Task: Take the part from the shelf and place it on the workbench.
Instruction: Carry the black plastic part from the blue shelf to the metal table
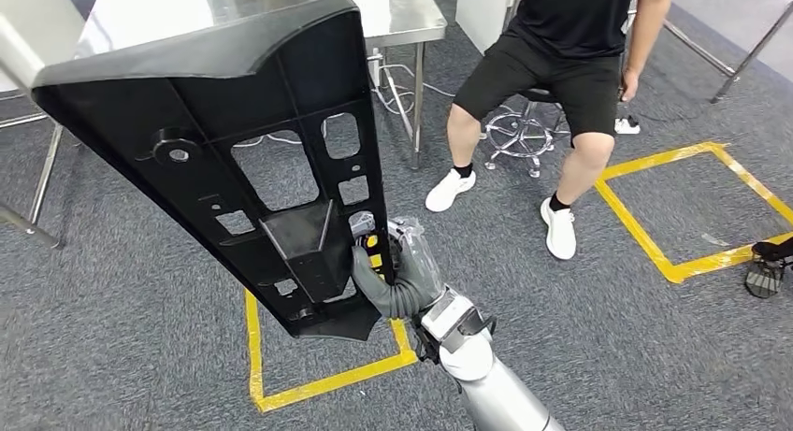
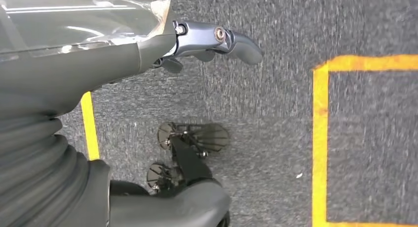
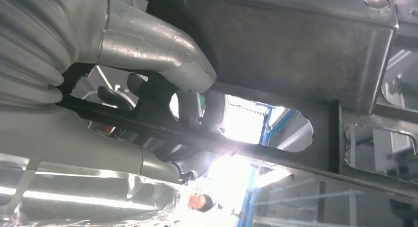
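A large black plastic part (image 1: 234,85) with ribs and several cut-outs hangs tilted in front of me in the head view, its wide end up and to the left. My right hand (image 1: 397,272) grips its lower narrow end from the right side. Seen from the right wrist, that right hand (image 3: 143,45) has its fingers wrapped around an edge of the part (image 3: 276,45). The steel workbench (image 1: 402,10) stands behind the part at the top. My left hand (image 2: 98,74) hangs over the carpet, fingers apart and holding nothing.
A person (image 1: 561,57) in black sits on a stool right of the workbench, feet on the carpet. Yellow tape squares mark the floor below the part (image 1: 327,384) and at the right (image 1: 655,253). Cables lie under the workbench.
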Tool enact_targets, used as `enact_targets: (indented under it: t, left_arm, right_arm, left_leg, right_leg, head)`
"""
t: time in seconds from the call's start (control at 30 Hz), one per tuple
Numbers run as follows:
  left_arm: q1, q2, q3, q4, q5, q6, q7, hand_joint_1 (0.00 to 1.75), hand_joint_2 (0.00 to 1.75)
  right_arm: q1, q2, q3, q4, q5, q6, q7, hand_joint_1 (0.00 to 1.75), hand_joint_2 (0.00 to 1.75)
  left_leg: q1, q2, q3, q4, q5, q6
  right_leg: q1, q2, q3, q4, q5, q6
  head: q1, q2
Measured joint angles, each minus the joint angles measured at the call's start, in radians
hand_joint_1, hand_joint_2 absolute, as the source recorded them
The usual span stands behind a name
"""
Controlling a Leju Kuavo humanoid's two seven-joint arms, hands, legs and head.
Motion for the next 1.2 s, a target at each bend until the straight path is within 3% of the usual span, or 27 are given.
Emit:
enact_targets:
  t: [0.03, 0.07, 0.13, 0.2, 0.27, 0.3, 0.37, 0.4, 0.47, 0.6, 0.67, 0.73, 0.77, 0.8, 0.83, 0.9, 0.97, 1.1, 1.13, 1.2]
  left_arm:
    - [0.000, 0.000, 0.001, 0.000, 0.000, 0.000, 0.000, 0.00, 1.75]
    - [0.001, 0.000, 0.001, 0.000, 0.000, 0.000, 0.000, 0.00, 1.75]
    - [0.000, -0.002, 0.001, 0.000, 0.000, 0.001, 0.000, 0.00, 1.75]
    - [-0.004, -0.004, 0.002, 0.000, -0.001, 0.000, 0.000, 0.00, 1.75]
    - [-0.003, -0.005, 0.002, 0.000, -0.002, 0.000, 0.000, 0.00, 1.75]
    - [-0.003, -0.006, 0.002, 0.000, -0.003, 0.001, 0.000, 0.00, 1.75]
    - [-0.002, -0.008, 0.003, 0.000, -0.003, 0.001, 0.000, 0.00, 1.75]
    - [-0.002, -0.009, 0.003, 0.000, -0.003, 0.001, -0.001, 0.00, 1.75]
    - [-0.001, -0.008, 0.004, 0.000, -0.003, 0.002, -0.001, 0.00, 1.75]
    - [0.003, -0.007, 0.005, 0.000, -0.006, 0.004, -0.002, 0.00, 1.75]
    - [0.003, -0.007, 0.005, 0.000, -0.008, 0.009, -0.003, 0.00, 1.75]
    - [0.004, -0.007, 0.006, 0.000, -0.009, 0.014, -0.003, 0.00, 1.75]
    - [0.005, -0.007, 0.006, 0.000, -0.009, 0.016, -0.003, 0.00, 1.75]
    - [0.006, -0.007, 0.006, 0.000, -0.009, 0.016, -0.003, 0.00, 1.75]
    - [0.006, -0.007, 0.006, 0.000, -0.009, 0.017, -0.004, 0.00, 1.75]
    - [0.005, -0.006, 0.006, 0.000, -0.011, 0.020, -0.005, 0.00, 1.75]
    - [0.002, -0.006, 0.006, 0.000, -0.015, 0.024, -0.007, 0.00, 1.75]
    - [0.002, -0.007, 0.006, 0.000, -0.027, 0.031, -0.013, 0.00, 1.75]
    - [0.001, -0.007, 0.006, 0.000, -0.030, 0.032, -0.014, 0.00, 1.75]
    - [0.000, -0.008, 0.006, 0.000, -0.034, 0.033, -0.015, 0.00, 1.75]
  right_arm:
    - [0.000, 0.002, 0.000, 0.000, 0.000, 0.000, 0.000, 1.73, 1.75]
    - [-0.001, 0.003, 0.000, -0.001, 0.000, 0.000, 0.000, 1.73, 1.75]
    - [-0.002, 0.004, -0.001, -0.001, -0.002, -0.002, 0.000, 1.73, 1.75]
    - [0.002, 0.001, -0.003, -0.001, -0.008, -0.004, 0.000, 1.73, 1.75]
    - [0.007, -0.003, -0.007, -0.001, -0.016, -0.006, 0.001, 1.73, 1.75]
    - [0.009, -0.004, -0.008, -0.001, -0.020, -0.006, 0.001, 1.73, 1.75]
    - [0.008, -0.004, -0.010, -0.001, -0.023, -0.006, 0.002, 1.73, 1.75]
    - [0.008, -0.004, -0.011, -0.001, -0.023, -0.006, 0.002, 1.73, 1.75]
    - [0.007, -0.004, -0.012, -0.001, -0.024, -0.006, 0.002, 1.73, 1.75]
    - [0.004, 0.004, -0.014, -0.001, -0.027, -0.006, 0.005, 1.73, 1.75]
    - [0.002, 0.010, -0.014, -0.001, -0.027, -0.006, 0.005, 1.73, 1.75]
    - [0.002, 0.012, -0.014, -0.001, -0.027, -0.004, 0.007, 1.73, 1.75]
    - [0.002, 0.012, -0.014, 0.000, -0.027, -0.003, 0.007, 1.73, 1.75]
    - [0.002, 0.012, -0.014, 0.000, -0.027, -0.003, 0.008, 1.73, 1.75]
    - [0.002, 0.013, -0.014, 0.000, -0.028, -0.003, 0.008, 1.73, 1.75]
    - [0.001, 0.015, -0.014, 0.000, -0.028, -0.002, 0.009, 1.73, 1.75]
    - [-0.001, 0.018, -0.014, 0.000, -0.028, -0.001, 0.009, 1.73, 1.75]
    - [-0.007, 0.022, -0.014, 0.000, -0.026, -0.001, 0.011, 1.73, 1.75]
    - [-0.009, 0.022, -0.014, 0.000, -0.026, -0.001, 0.012, 1.73, 1.75]
    - [-0.010, 0.020, -0.014, 0.000, -0.025, -0.001, 0.013, 1.73, 1.75]
  left_leg:
    - [0.002, -0.013, 0.004, -0.007, 0.003, 0.006]
    - [0.004, -0.023, 0.012, -0.017, 0.008, 0.012]
    - [0.010, -0.044, 0.028, -0.036, 0.019, 0.021]
    - [0.010, -0.065, 0.030, -0.038, 0.020, 0.025]
    - [0.010, -0.085, 0.030, -0.037, 0.018, 0.026]
    - [0.010, -0.093, 0.032, -0.035, 0.015, 0.024]
    - [0.011, -0.107, 0.034, -0.026, 0.007, 0.016]
    - [0.010, -0.113, 0.033, -0.019, 0.000, 0.010]
    - [0.008, -0.118, 0.029, -0.009, -0.009, -0.001]
    - [0.013, -0.107, 0.018, 0.016, -0.030, -0.018]
    - [0.016, -0.086, -0.025, 0.110, -0.085, -0.029]
    - [0.017, -0.074, -0.094, 0.239, -0.139, -0.035]
    - [0.017, -0.072, -0.116, 0.276, -0.145, -0.035]
    - [0.017, -0.071, -0.119, 0.276, -0.130, -0.033]
    - [0.016, -0.071, -0.100, 0.232, -0.099, -0.028]
    - [0.011, -0.068, -0.030, 0.093, -0.033, -0.011]
    - [0.003, -0.063, 0.011, 0.010, -0.011, 0.003]
    - [0.002, -0.066, 0.030, -0.022, -0.005, 0.023]
    - [0.005, -0.068, 0.038, -0.032, 0.000, 0.027]
    - [0.007, -0.071, 0.045, -0.040, 0.003, 0.033]
  right_leg:
    - [0.000, -0.005, 0.004, -0.002, -0.003, 0.005]
    - [0.000, 0.007, 0.006, 0.002, -0.007, 0.009]
    - [-0.002, 0.059, -0.017, 0.061, -0.038, 0.009]
    - [-0.006, 0.098, -0.087, 0.191, -0.089, 0.001]
    - [-0.008, 0.104, -0.146, 0.279, -0.107, 0.007]
    - [-0.009, 0.104, -0.146, 0.261, -0.088, 0.017]
    - [-0.013, 0.105, -0.098, 0.128, -0.017, 0.037]
    - [-0.013, 0.106, -0.071, 0.063, 0.013, 0.041]
    - [-0.012, 0.109, -0.047, 0.009, 0.037, 0.030]
    - [-0.014, 0.109, -0.042, 0.008, 0.039, -0.001]
    - [-0.015, 0.107, -0.039, 0.007, 0.038, -0.010]
    - [-0.012, 0.105, -0.038, 0.007, 0.036, -0.014]
    - [-0.010, 0.104, -0.038, 0.007, 0.035, -0.015]
    - [-0.009, 0.104, -0.037, 0.007, 0.034, -0.016]
    - [-0.007, 0.104, -0.035, 0.007, 0.033, -0.016]
    - [-0.002, 0.104, -0.031, 0.007, 0.032, -0.016]
    - [0.001, 0.104, -0.031, 0.006, 0.029, -0.012]
    - [0.003, 0.101, -0.034, 0.011, 0.020, 0.007]
    - [0.004, 0.102, -0.048, 0.041, 0.006, 0.008]
    - [0.002, 0.105, -0.110, 0.161, -0.042, 0.006]
  head:
    - [0.000, 0.000]
    - [0.001, 0.000]
    - [0.003, 0.000]
    - [0.006, 0.000]
    - [0.008, 0.000]
    - [0.008, 0.000]
    - [0.009, 0.000]
    - [0.009, 0.000]
    - [0.009, 0.000]
    - [0.007, 0.000]
    - [0.004, 0.000]
    - [0.003, 0.000]
    - [0.003, 0.000]
    - [0.003, 0.000]
    - [0.003, 0.000]
    - [0.003, 0.000]
    - [0.004, 0.000]
    - [0.005, 0.000]
    - [0.006, 0.000]
    - [0.007, 0.000]
